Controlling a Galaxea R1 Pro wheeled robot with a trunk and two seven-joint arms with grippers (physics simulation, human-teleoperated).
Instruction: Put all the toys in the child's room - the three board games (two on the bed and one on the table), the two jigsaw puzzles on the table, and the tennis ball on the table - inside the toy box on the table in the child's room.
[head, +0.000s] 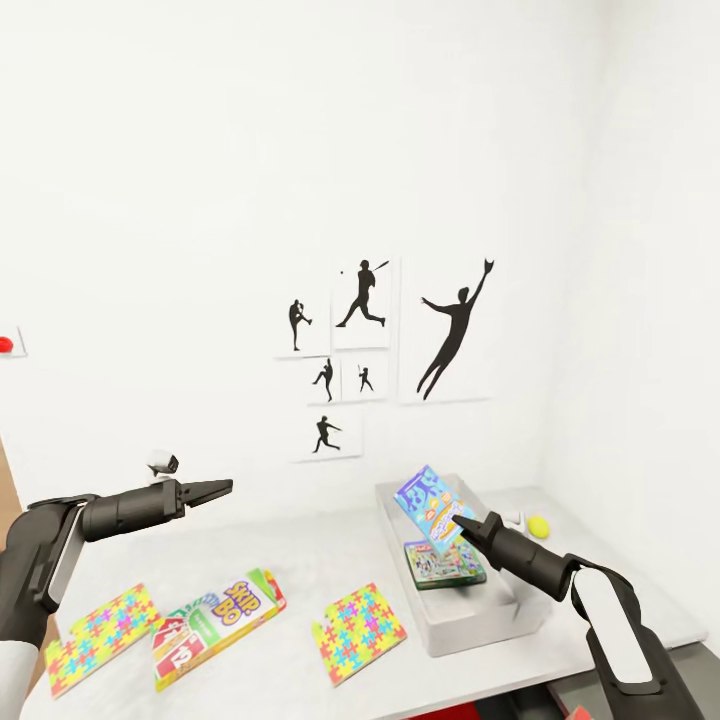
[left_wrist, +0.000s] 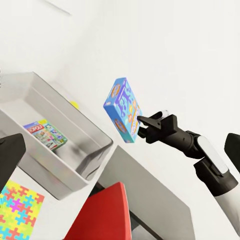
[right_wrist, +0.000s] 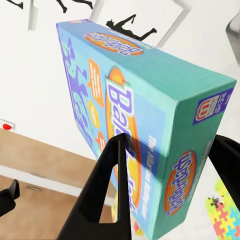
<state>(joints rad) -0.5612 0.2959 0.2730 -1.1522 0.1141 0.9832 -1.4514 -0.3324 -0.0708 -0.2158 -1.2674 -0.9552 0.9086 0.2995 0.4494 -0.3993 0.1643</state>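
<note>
Board games (head: 219, 624) – three; jigsaw puzzles (head: 358, 633) – two; tennis ball (head: 539, 526) – one.

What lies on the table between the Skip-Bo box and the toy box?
One jigsaw puzzle lies flat between the Skip-Bo box and the toy box, seen in the head view.

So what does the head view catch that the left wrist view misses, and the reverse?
Head view alone: the Skip-Bo game, the silhouette pictures and the left gripper. Left wrist alone: most of the red object below the table edge. Both: the tennis ball, the toy box holding the green-edged game, and the right gripper holding the blue game above it.
</note>
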